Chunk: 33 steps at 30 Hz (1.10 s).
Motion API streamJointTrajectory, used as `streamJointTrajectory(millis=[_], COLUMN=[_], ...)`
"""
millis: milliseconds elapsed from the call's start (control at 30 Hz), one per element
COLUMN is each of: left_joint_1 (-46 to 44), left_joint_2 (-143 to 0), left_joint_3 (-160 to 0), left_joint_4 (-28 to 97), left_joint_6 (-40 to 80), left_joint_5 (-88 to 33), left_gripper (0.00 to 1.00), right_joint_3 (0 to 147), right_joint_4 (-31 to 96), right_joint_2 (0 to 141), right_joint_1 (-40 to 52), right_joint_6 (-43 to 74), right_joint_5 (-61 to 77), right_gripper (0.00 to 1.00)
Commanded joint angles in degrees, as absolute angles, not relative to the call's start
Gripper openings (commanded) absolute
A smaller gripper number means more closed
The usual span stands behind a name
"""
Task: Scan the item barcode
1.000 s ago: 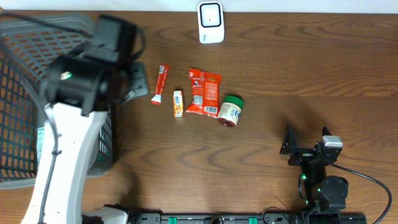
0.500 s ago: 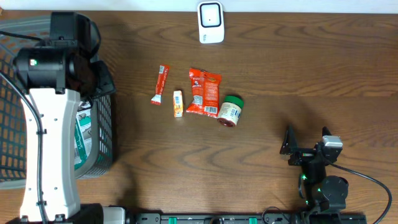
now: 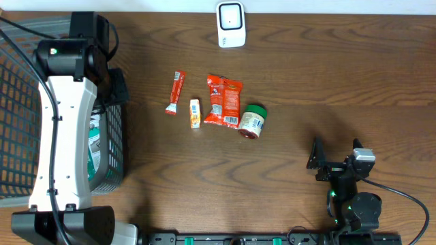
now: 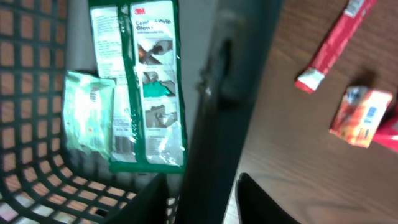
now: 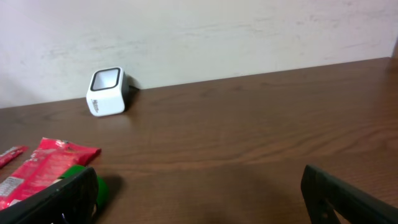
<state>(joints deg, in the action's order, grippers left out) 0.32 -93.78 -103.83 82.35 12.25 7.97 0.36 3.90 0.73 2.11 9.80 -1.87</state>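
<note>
While the L gripper (image 4: 202, 202) hangs over the basket (image 3: 20, 102) at the table's (image 3: 327, 68) left edge, its fingers sit either side of the basket wall; can't tell if they pinch it. Inside lie a green 3M pack (image 4: 152, 81) w/ a pale packet (image 4: 87, 112) touching it. R gripper (image 3: 337, 151) rests near the front-right corner, jaws wide apart, empty. A white scanner (image 3: 231, 24) stands at the far edge. Mid-table lie the red stick (image 3: 176, 92), orange pack (image 3: 195, 113), snack bag (image 3: 223, 101) & green-lid jar (image 3: 253, 121).

White scanner (image 3: 231, 24) upright; green packet (image 4: 152, 81) flat
</note>
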Motion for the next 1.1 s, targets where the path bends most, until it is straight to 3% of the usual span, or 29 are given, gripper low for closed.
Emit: streamJointTrajectory(millis=[0, 167, 1067], left_joint_1=[0.58, 0.58, 1.21], left_joint_2=[-94.19, -94.19, -94.37], left_joint_3=[-103.48, -103.48, -97.95], left_joint_4=[81.14, 78.02, 61.28], left_joint_6=[11.35, 7.66, -15.55], left_joint_5=[10.15, 10.15, 16.43], left_gripper=[0.23, 0.08, 0.07], right_joint_3=[0.30, 0.30, 0.30], right_joint_4=[4.12, 4.12, 4.12], right_joint_2=[0.78, 0.78, 0.78], right_joint_1=[1.69, 1.69, 1.69], right_joint_6=[9.15, 9.15, 9.15], right_joint_5=[-1.83, -1.83, -1.83], right_gripper=[0.99, 0.99, 0.99])
